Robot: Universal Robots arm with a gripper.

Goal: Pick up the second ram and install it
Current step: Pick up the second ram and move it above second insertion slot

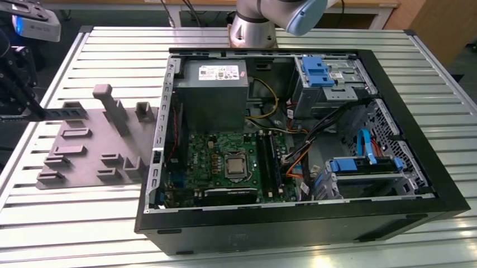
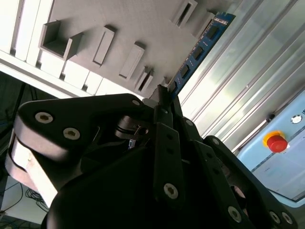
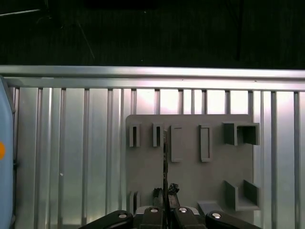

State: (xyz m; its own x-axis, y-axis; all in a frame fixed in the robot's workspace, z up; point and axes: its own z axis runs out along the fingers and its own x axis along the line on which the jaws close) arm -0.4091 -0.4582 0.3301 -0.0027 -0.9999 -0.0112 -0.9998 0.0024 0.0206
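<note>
The second ram [image 2: 195, 52] is pinched in the claw [image 2: 164, 98], whose black fingers [image 2: 167, 138] are pressed against the stick's near end, so that end is hidden. Only the far part is seen in the second wrist view, with blue board and dark chips. In the first wrist view the second ram [image 3: 165, 162] is met edge-on and reduced to a thin dark line rising from the claw [image 3: 165, 191]. It is held over the grey fixture plate [image 3: 190, 176], in line with a row of slotted holders. Its lower edge does not touch the plate.

Much of the second wrist view is covered by the claw's own linkage, and a red button [image 2: 276, 142] is seen past it. In the exterior view the arm's dark wrist hardware [image 1: 13, 84] is cut off at the exterior view's left edge.

The fixture plate [image 1: 89, 151] is laid on the ribbed metal surface [image 1: 89, 223], just beside the wall of the open computer case [image 1: 298, 229]. Upright posts [image 1: 104, 97] are raised from the plate near that wall. Bare ribbed surface [image 3: 71, 157] is seen on both sides of the plate, bounded beyond it by the surface's edge rail [image 3: 152, 72]. Inside the case, the motherboard [image 1: 223, 162] is crowded by the power supply [image 1: 212, 89] and cables [image 1: 298, 156].
</note>
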